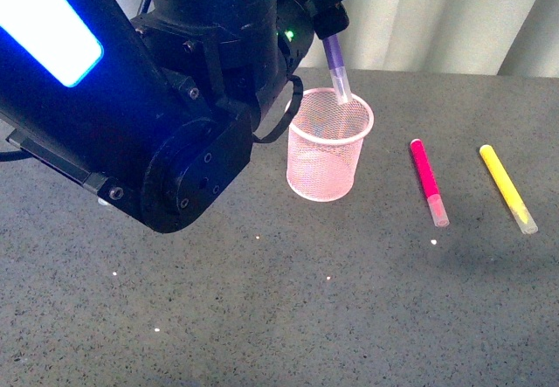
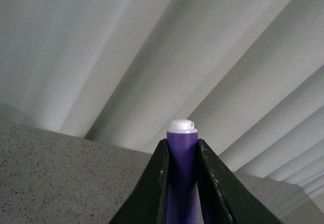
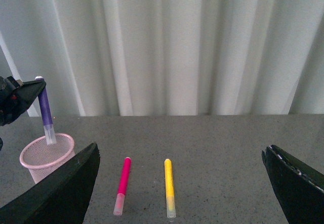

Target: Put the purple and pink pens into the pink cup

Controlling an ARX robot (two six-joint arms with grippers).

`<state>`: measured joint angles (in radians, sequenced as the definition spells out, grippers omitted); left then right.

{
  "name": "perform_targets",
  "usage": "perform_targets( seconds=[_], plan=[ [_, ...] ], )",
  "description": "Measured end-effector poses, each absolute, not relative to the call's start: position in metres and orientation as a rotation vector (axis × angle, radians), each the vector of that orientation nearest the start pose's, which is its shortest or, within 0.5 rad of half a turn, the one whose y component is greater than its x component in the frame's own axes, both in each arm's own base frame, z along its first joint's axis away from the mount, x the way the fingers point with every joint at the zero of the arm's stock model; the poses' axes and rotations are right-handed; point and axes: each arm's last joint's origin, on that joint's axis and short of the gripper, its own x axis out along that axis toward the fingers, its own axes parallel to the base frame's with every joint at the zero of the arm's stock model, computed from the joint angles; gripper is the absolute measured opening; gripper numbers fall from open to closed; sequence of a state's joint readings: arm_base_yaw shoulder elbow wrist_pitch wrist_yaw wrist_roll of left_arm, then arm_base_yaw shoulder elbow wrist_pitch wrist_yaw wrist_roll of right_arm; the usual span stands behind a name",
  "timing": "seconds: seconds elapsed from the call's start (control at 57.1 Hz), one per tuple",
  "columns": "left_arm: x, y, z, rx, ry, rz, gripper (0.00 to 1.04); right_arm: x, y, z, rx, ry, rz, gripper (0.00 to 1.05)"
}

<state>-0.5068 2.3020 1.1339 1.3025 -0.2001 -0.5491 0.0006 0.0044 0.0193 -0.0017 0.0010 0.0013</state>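
- Grey speckled table [image 1: 262,317] fills most of the front view, with a pale pleated curtain [image 1: 454,11] hanging behind it along the top right of the frame.
- My left arm [image 1: 175,99] is a big dark mass across the upper left of the front view. A bright blue light strip [image 1: 44,20] sits at the far upper left and a small green light [image 1: 286,34] near the top centre.
- My left gripper [image 1: 327,16] is at the top centre of that frame, clamped on the purple pen [image 1: 335,62]. The left wrist view shows both fingers [image 2: 152,183] pressed against the barrel, with the white end plug poking out above them.
- The purple pen hangs nearly upright, slightly tilted. Its clear cap points down and its tip is just inside the mouth of the pink cup [image 1: 323,164], close to the far rim.
- The pink cup stands upright on the table at the centre of the front view.
- The pink pen [image 1: 428,182] lies flat on the table to the right of the cup, apart from it, with its clear cap at the nearer end.
- A yellow pen [image 1: 507,188] lies further right, roughly parallel to the pink one and not touching it.
- My right gripper [image 3: 180,150] is spread wide and holds nothing, with the pink and yellow pens visible on the table between its fingers.
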Motion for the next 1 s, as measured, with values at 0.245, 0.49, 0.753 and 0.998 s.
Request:
perform_targets(
  seconds=[0.245,0.49,0.753,0.998],
  plan=[
    [0.391,-0.207,0.112,-0.592,-0.053,-0.331,0.65,0.097,0.000,0.170,0.001,-0.013,0.000,0.98],
    [0.387,-0.201,0.109,-0.584,-0.037,-0.335,0.97,0.097,0.000,0.170,0.001,-0.013,-0.001,0.98],
    [0.376,-0.186,0.149,-0.515,-0.007,-0.388,0.98,0.097,0.000,0.170,0.001,-0.013,0.000,0.98],
    [0.340,-0.123,0.209,-0.425,0.034,-0.424,0.98,0.097,0.000,0.170,0.001,-0.013,-0.001,0.98]
  ],
)
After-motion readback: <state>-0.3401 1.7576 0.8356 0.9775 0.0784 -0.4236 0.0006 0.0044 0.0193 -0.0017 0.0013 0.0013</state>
